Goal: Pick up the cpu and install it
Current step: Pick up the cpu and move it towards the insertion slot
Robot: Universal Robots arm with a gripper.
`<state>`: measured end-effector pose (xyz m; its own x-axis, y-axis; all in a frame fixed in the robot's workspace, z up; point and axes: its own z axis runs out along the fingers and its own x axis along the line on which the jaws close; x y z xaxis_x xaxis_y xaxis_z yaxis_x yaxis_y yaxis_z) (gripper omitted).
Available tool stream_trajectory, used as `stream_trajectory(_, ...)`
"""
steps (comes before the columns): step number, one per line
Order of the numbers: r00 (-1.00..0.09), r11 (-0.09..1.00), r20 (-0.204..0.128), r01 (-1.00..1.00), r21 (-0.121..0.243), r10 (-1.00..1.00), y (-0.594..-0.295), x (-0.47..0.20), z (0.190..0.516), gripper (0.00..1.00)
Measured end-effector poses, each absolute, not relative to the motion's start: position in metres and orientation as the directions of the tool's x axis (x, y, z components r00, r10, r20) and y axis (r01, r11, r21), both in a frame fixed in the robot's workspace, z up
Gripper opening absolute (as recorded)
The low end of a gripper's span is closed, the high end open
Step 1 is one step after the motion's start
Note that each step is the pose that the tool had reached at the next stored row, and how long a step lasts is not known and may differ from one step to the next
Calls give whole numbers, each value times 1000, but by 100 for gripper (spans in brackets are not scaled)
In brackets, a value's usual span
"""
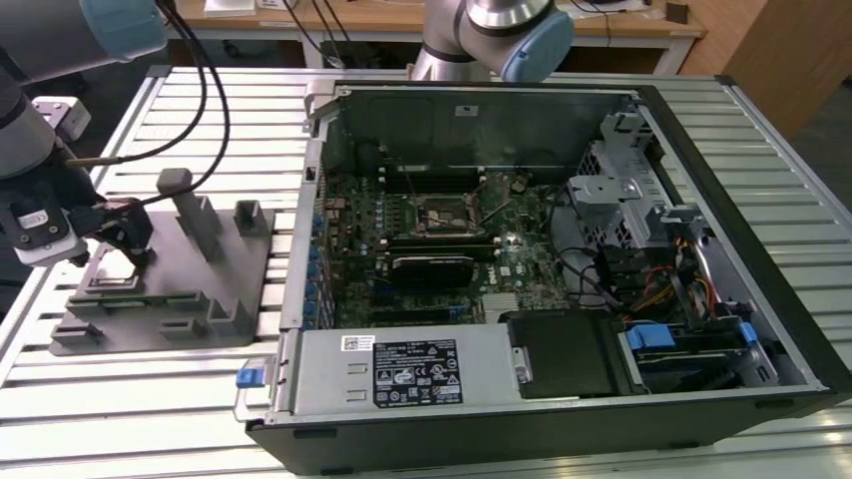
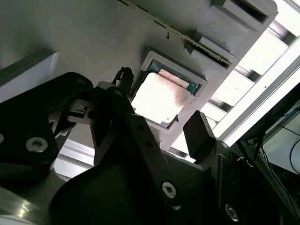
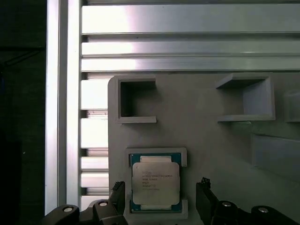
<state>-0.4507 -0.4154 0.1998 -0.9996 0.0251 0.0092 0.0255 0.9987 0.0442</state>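
cpu: flat, lid up, in a shallow pocket of the grey tray (image 3: 211, 145); seen in both wrist views (image 3: 155, 184) (image 2: 158, 99).
location: tray sits at the exterior view's left-middle, on the slatted table (image 1: 200, 100).
axis: slightly longer one way. The long axis runs crosswise to the line between the two fingers, edges square to the tray edges.
gripper: (image 3: 160, 202) fingers apart, one on each side of the cpu, with a gap showing on both sides. Also seen in the exterior view (image 1: 123, 242).
hidden: the exterior view has the gripper covering part of the pocket. Glare washes out the lid in the second wrist view, and one corner is behind the finger linkage. Can't tell if the fingertips touch the tray.
around: upright posts (image 1: 200, 215) stand on the tray. The open PC case (image 1: 745, 200) is to the exterior view's right, its socket (image 1: 446, 215) well apart from the tray.
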Motion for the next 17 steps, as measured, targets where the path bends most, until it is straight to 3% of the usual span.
stream_trajectory(17,-1000,999,9,25,44,25,-411,-455,185,70)
